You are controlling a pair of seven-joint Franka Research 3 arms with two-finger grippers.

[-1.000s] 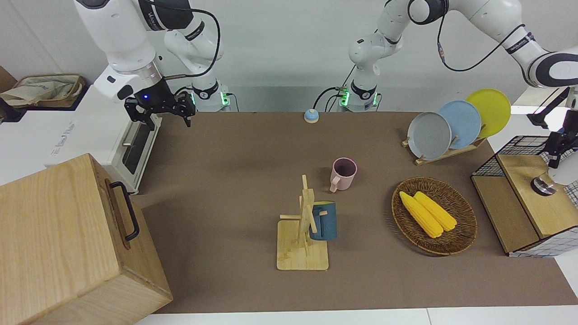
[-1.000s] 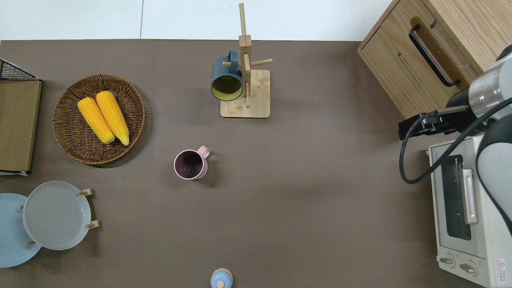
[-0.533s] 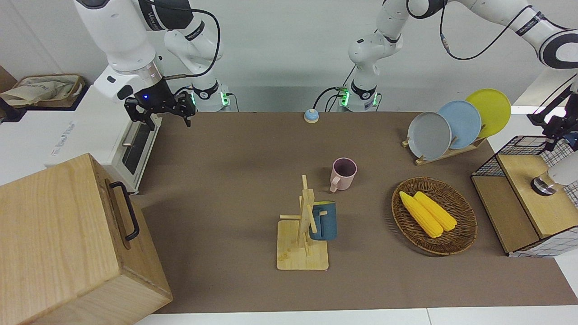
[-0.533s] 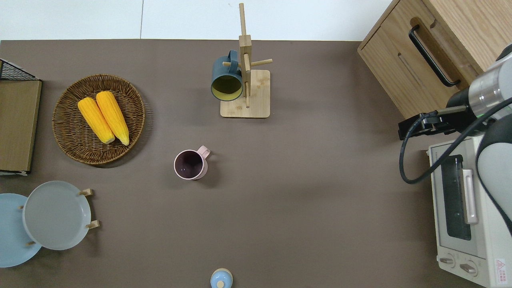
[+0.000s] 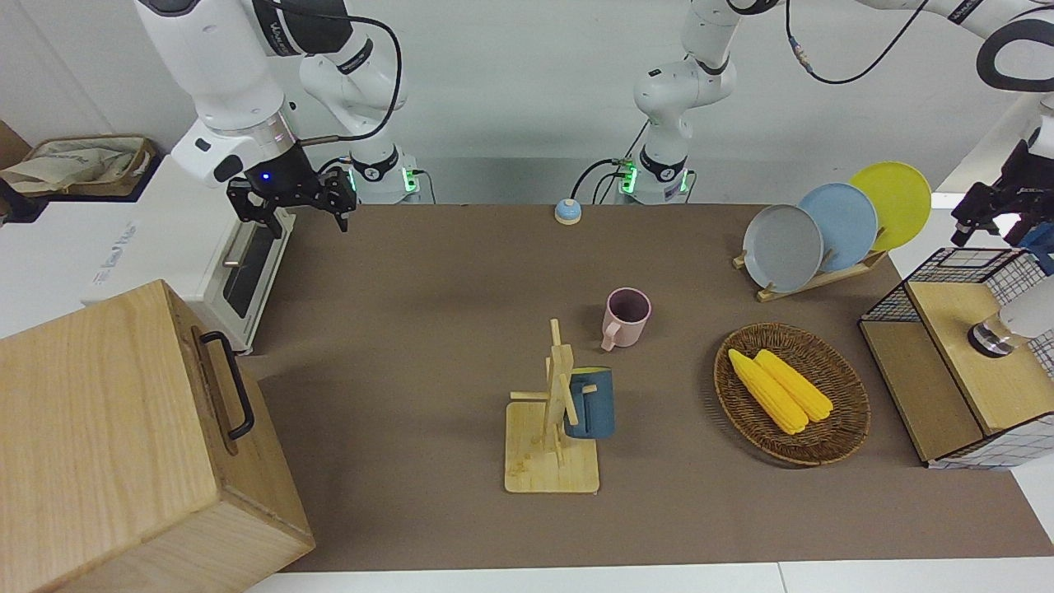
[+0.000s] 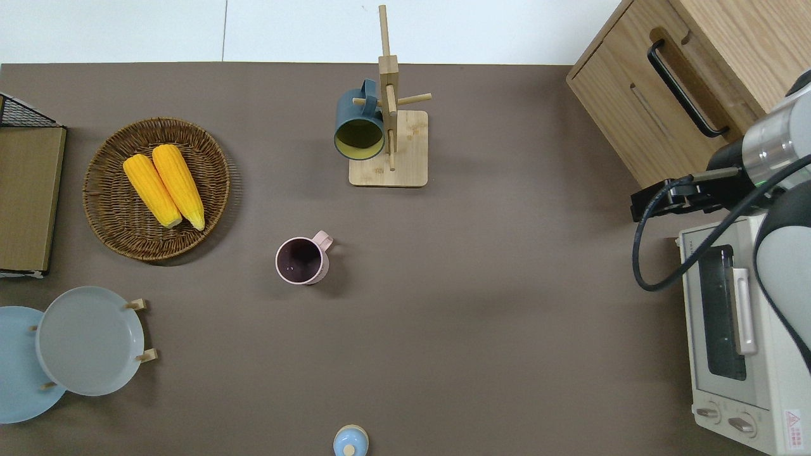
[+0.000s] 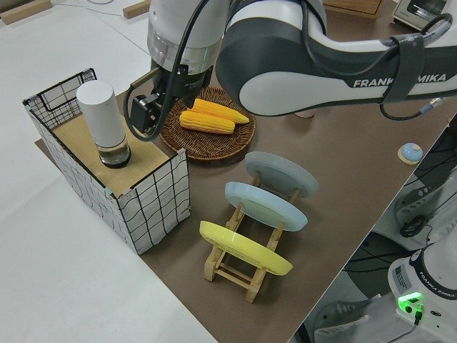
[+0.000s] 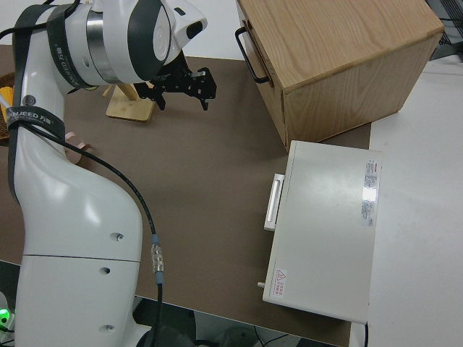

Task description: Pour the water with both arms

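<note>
A white cylindrical bottle (image 7: pixel 105 118) stands upright on the wooden shelf of a wire basket (image 7: pixel 153 196) at the left arm's end of the table. My left gripper (image 7: pixel 145 114) hangs open in the air close beside the bottle, holding nothing; it is outside the overhead view. A pink mug (image 6: pixel 303 259) stands upright mid-table. A dark blue mug (image 6: pixel 358 126) hangs on a wooden mug rack (image 6: pixel 405 174), farther from the robots. My right arm is parked, its gripper (image 5: pixel 294 216) open and empty.
A wicker basket (image 5: pixel 848 412) with two corn cobs lies beside the wire basket. A rack of three plates (image 5: pixel 811 235) stands nearer to the robots. A white toaster oven (image 6: pixel 728 354) and a wooden box (image 5: pixel 107 436) sit at the right arm's end. A small blue bell (image 5: pixel 567 212) sits near the arm bases.
My left arm has lifted, and its gripper has drawn up and away from the white bottle. The right arm, mugs and bottle have not moved.
</note>
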